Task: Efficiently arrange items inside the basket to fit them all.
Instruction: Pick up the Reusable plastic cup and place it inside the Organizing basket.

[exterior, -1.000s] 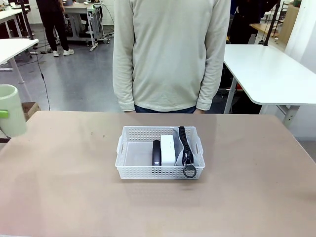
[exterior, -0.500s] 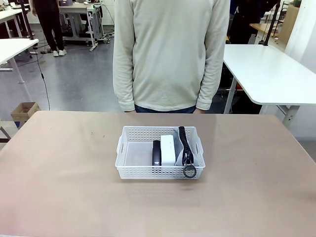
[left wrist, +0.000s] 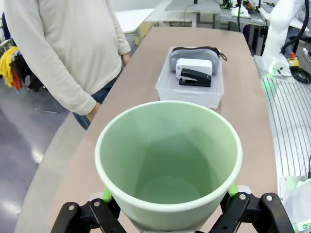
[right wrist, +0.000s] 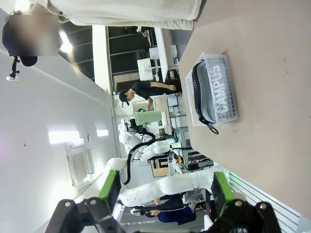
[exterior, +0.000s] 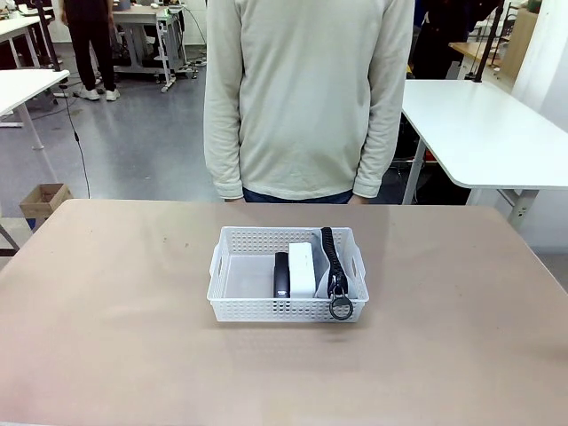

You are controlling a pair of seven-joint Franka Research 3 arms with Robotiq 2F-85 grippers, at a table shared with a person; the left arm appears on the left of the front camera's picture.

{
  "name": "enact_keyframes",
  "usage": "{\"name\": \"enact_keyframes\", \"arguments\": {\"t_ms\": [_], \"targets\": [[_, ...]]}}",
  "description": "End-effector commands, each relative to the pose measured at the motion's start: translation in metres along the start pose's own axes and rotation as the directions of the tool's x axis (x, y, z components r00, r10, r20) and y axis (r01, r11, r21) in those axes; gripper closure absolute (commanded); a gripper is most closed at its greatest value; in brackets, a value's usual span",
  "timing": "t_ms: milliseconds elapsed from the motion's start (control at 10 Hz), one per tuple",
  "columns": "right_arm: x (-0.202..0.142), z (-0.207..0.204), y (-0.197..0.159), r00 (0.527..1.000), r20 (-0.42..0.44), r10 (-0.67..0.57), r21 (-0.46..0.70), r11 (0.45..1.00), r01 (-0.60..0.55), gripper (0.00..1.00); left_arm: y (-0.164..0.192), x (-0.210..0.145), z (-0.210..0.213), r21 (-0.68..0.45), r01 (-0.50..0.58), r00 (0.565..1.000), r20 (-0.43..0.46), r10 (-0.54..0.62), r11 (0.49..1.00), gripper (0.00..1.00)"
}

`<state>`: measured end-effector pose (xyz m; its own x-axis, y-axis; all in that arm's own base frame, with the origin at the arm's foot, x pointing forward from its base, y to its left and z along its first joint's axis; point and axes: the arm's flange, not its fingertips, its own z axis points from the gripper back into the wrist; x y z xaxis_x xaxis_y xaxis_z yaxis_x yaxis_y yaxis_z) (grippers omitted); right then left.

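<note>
Between the left gripper's (left wrist: 167, 213) green pads sits the pale green plastic cup (left wrist: 168, 160), clamped. At its twelve o'clock, the white perforated plastic basket (left wrist: 190, 92) holds pouch, box, stapler. Right gripper (right wrist: 165, 194) gapes empty.

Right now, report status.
Left hand shut on green cup. Right hand open, empty. Pouch, box, stapler in basket. Nothing blocking.

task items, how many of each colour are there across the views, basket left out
grey: 1, the grey pouch with black zipper
white: 1, the small white box
black: 1, the black stapler
pale green: 1, the pale green plastic cup, held by the left gripper away from the basket
total: 4
</note>
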<state>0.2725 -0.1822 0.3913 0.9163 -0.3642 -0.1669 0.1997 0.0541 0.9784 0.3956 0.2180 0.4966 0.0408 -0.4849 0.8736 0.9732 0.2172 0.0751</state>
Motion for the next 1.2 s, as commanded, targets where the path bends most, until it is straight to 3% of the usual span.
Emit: {"name": "enact_keyframes", "arguments": {"t_ms": [0,100,200,300,400,600,700,900,1000,1100], "targets": [[0.0,0.001,0.001,1.0,0.001,0.023,0.018,1.0,-0.023,0.0,-0.001,0.001,-0.001,0.004,-0.008,1.0,-0.009,0.008,1.0,0.62],[0.0,0.001,0.001,1.0,0.001,0.023,0.018,1.0,-0.023,0.0,0.0,0.0,0.0,0.0,0.0,1.0,0.0,0.0,1.0,0.09],[0.0,0.001,0.001,1.0,0.001,0.023,0.018,1.0,-0.023,0.0,-0.016,0.031,-0.017,0.139,-0.116,0.991,-0.05,0.124,0.983,0.09],[0.0,0.001,0.001,1.0,0.001,0.023,0.018,1.0,-0.023,0.0,-0.038,0.079,-0.036,0.075,-0.174,0.984,-0.029,0.176,0.982,0.09],[0.0,0.001,0.001,1.0,0.001,0.023,0.018,1.0,-0.023,0.0,-0.055,0.117,-0.061,0.051,-0.164,0.986,-0.014,0.165,0.985,0.09],[0.0,0.001,0.001,1.0,0.001,0.023,0.018,1.0,-0.023,0.0,-0.084,0.175,-0.135,-0.048,-0.226,0.967,-0.134,0.218,0.973,0.09],[0.0,0.001,0.001,1.0,0.001,0.023,0.018,1.0,-0.023,0.0,-0.102,0.201,-0.185,-0.09,-0.309,0.935,-0.211,0.285,0.947,0.09],[0.0,0.001,0.001,1.0,0.001,0.023,0.018,1.0,-0.023,0.0,-0.128,0.226,-0.261,-0.013,-0.432,0.852,-0.332,0.404,0.902,0.09],[0.0,0.001,0.001,1.0,0.001,0.023,0.018,1.0,-0.023,0.0,-0.123,0.235,-0.275,0.017,-0.535,0.796,-0.327,0.51,0.845,0.09],[0.0,0.001,0.001,1.0,0.001,0.023,0.018,1.0,-0.023,0.0,-0.099,0.234,-0.255,-0.066,-0.519,0.828,-0.286,0.482,0.852,0.09]]}}
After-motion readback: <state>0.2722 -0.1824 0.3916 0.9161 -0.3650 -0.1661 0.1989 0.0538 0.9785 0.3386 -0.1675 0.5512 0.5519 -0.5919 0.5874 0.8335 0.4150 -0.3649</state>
